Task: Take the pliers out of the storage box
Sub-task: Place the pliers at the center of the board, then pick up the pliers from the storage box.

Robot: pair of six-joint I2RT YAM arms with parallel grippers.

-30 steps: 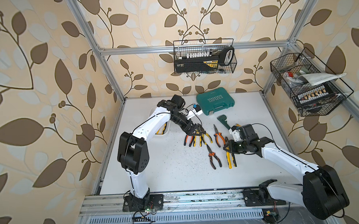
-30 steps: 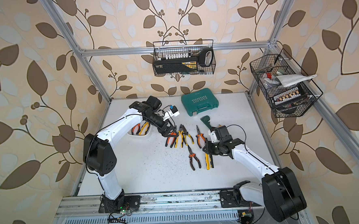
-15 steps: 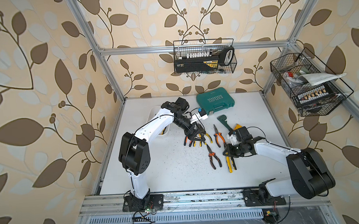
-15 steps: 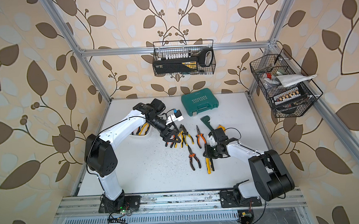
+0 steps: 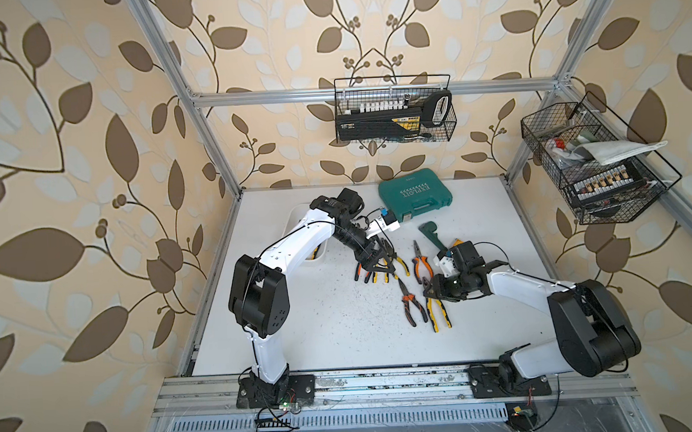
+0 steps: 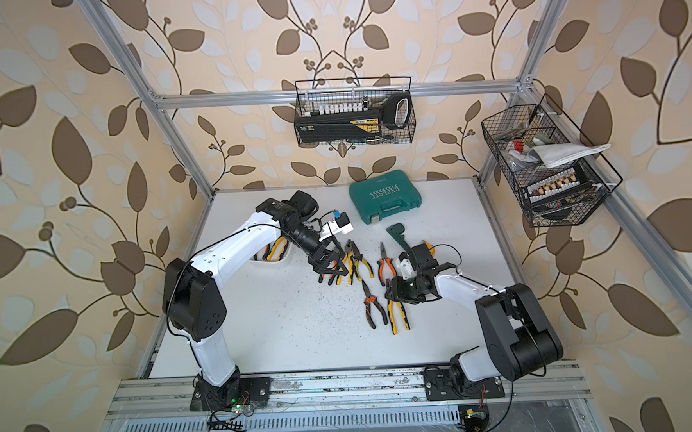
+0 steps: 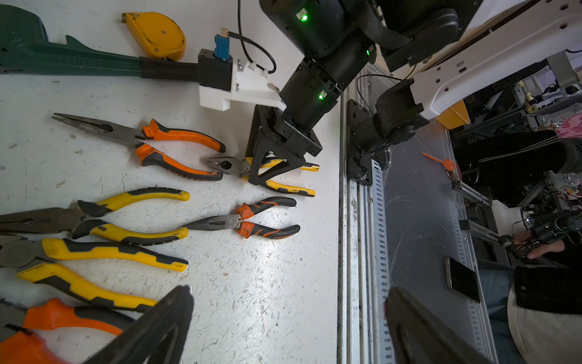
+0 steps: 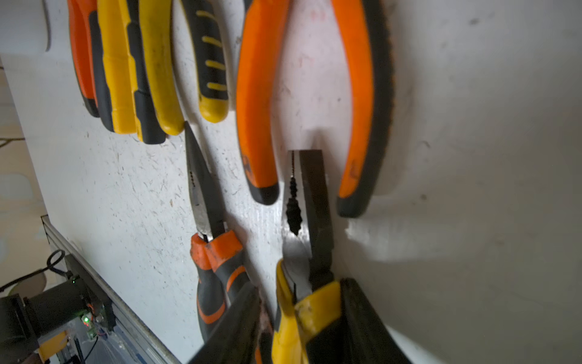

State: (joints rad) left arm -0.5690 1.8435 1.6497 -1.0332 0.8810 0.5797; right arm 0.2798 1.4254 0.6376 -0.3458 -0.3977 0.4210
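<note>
Right gripper (image 5: 430,292) has just slackened, jaws slightly spread astride yellow pliers (image 5: 439,315) lying mid-tabletop: drop-off looks done. Left gripper (image 5: 374,263) gapes wide, empty. Box (image 6: 284,261) by left edge still holds pliers (image 6: 275,249): more trips needed.

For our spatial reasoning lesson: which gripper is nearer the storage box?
Left. The left gripper is over the pliers row beside the box; the right gripper sits farther off, at yellow-handled pliers past that row.

left gripper (image 7: 285,331) jaws stood wide apart above the tabletop (image 7: 252,283). ahead of them lay pliers (image 7: 132,197) in rows; beyond those, right gripper (image 7: 267,171) straddled a yellow-handled pair (image 7: 289,188) lying flat.
</note>
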